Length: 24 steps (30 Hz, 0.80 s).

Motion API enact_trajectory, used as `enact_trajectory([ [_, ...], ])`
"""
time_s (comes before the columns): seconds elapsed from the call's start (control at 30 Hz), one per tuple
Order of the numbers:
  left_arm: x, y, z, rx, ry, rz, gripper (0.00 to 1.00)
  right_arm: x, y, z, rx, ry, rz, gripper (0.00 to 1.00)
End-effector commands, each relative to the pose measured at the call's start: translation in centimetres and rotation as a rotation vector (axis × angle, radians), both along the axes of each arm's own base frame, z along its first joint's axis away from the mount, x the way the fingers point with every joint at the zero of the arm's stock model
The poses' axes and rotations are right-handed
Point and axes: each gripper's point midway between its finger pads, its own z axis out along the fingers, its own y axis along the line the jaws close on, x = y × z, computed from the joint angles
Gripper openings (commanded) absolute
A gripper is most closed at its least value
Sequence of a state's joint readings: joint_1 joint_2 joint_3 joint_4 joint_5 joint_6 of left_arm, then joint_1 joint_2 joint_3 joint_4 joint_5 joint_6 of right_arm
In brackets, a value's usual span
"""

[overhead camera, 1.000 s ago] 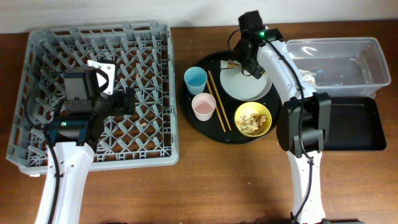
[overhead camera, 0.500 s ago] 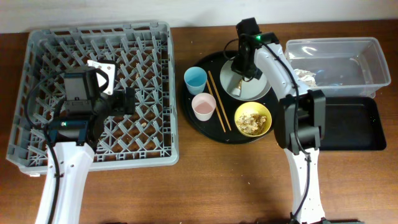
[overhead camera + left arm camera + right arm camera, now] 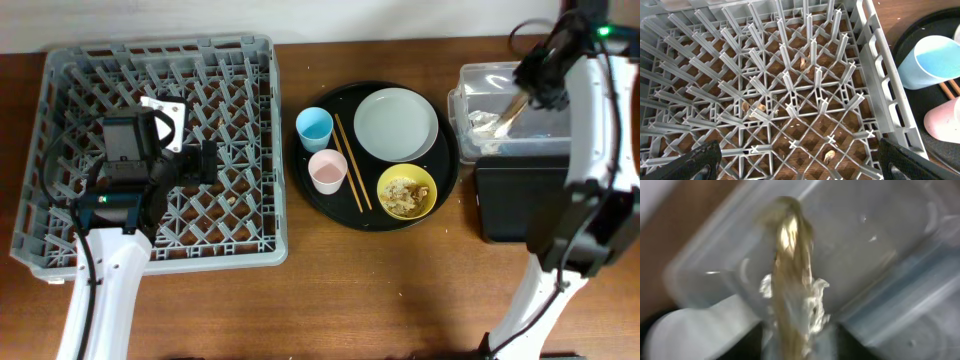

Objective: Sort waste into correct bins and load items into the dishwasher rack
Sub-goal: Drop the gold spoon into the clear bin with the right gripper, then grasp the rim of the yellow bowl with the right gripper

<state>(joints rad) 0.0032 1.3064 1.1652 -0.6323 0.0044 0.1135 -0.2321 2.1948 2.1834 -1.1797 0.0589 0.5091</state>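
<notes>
Currently the wrapper [image 3: 790,270], shiny gold-brown, hangs above the clear tub [image 3: 480,78], being let go by the opening right gripper [image 3: 530,90]. White tissue [image 3: 485,122] lies inside the tub beneath it. Step in hand, as judged: waste disposal. The jaws are already parting, to leave the wrapper fully within the tub's rim. The left gripper [image 3: 800,167], far left of the tub over the rack [image 3: 790,100], holds nothing, fingers apart. Plate [image 3: 396,123] and bowl [image 3: 407,192], just left of the tub, await loading.
</notes>
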Motion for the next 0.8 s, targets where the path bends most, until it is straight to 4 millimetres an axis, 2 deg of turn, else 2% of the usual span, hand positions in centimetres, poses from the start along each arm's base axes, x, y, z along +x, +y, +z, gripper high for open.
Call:
enact_trajectory([
  [0.0,0.3,-0.2,0.8,0.004,-0.018,-0.019,0.99,0.6,0.2,-0.9,-0.019,0.000,0.067,0.83],
  [0.1,0.3,-0.2,0.8,0.004,-0.018,-0.019,0.99,1.4,2.2,1.5,0.039,-0.076,0.207,0.86],
  [0.13,0.3,-0.2,0.8,0.004,-0.018,-0.019,0.99,1.3,3.1,3.0,0.066,-0.107,0.252,0.86],
  [0.17,0.3,-0.2,0.8,0.004,-0.018,-0.019,0.99,0.8,4.7,5.3,0.105,-0.148,0.319,0.86],
  [0.23,0.3,-0.2,0.8,0.004,-0.018,-0.019,0.99,-0.6,7.1,8.3,0.144,-0.180,0.404,0.85],
  [0.27,0.3,-0.2,0.8,0.004,-0.018,-0.019,0.99,-2.0,8.7,9.9,0.163,-0.182,0.441,0.85],
  [0.33,0.3,-0.2,0.8,0.004,-0.018,-0.019,0.99,-5.0,11.8,11.6,0.154,-0.137,0.525,0.85],
  [0.43,0.3,-0.2,0.8,0.004,-0.018,-0.019,0.99,-8.0,14.9,10.8,0.148,-0.011,0.585,0.85],
  [0.47,0.3,-0.2,0.8,0.004,-0.018,-0.019,0.99,-8.8,16.2,9.7,0.135,0.049,0.616,0.85],
  [0.57,0.3,-0.2,0.8,0.004,-0.018,-0.019,0.99,-10.0,18.6,7.5,0.124,0.138,0.674,0.84],
  [0.7,0.3,-0.2,0.8,0.004,-0.018,-0.019,0.99,-11.1,21.9,2.4,0.144,0.237,0.739,0.85],
  [0.77,0.3,-0.2,0.8,0.004,-0.018,-0.019,0.99,-11.6,23.3,-0.7,0.146,0.268,0.768,0.84],
])
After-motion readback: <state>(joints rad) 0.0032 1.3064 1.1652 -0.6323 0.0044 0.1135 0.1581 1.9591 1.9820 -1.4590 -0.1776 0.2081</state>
